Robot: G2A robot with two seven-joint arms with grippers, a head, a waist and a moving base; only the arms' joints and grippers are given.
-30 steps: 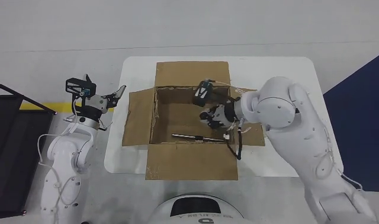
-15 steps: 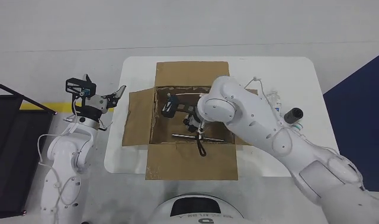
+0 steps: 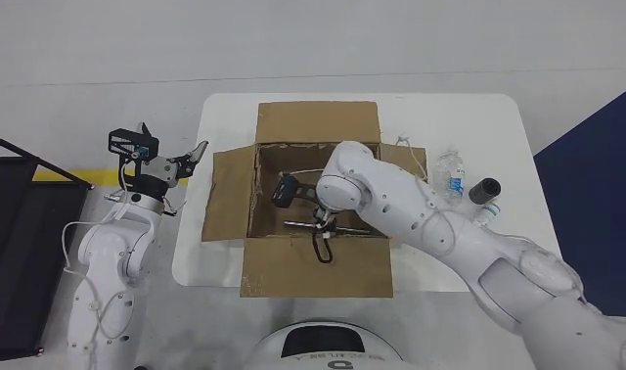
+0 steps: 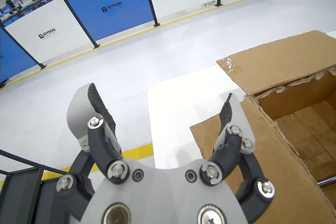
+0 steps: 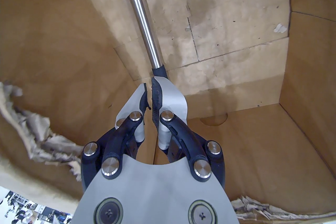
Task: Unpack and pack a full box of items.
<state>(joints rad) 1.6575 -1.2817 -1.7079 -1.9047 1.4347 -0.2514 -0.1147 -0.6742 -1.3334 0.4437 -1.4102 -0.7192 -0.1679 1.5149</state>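
An open cardboard box (image 3: pixel 318 115) stands in the middle of the white table (image 3: pixel 469 125). A shiny metal rod (image 3: pixel 357 230) with a black band lies on the box floor near its front wall. My right gripper (image 3: pixel 315 216) is down inside the box, right over the rod. In the right wrist view this gripper (image 5: pixel 150 88) is shut, and the rod (image 5: pixel 143 22) runs on past its fingertips along the box floor (image 5: pixel 236 25). My left gripper (image 3: pixel 196 158) hangs open and empty off the table's left edge; in its own view (image 4: pixel 160 93) the box is off to the right (image 4: pixel 278 62).
A clear plastic bottle (image 3: pixel 451 172) and a black cylinder (image 3: pixel 484 189) sit on the table to the right of the box. A dark rack (image 3: pixel 29 233) stands left of the table. The box flaps are spread outward, with torn paper edges (image 5: pixel 39 125).
My right arm swung from the right side of the box leftward and lowered its gripper over the rod, uncovering the bottle and the black cylinder. The rod and left arm stayed still.
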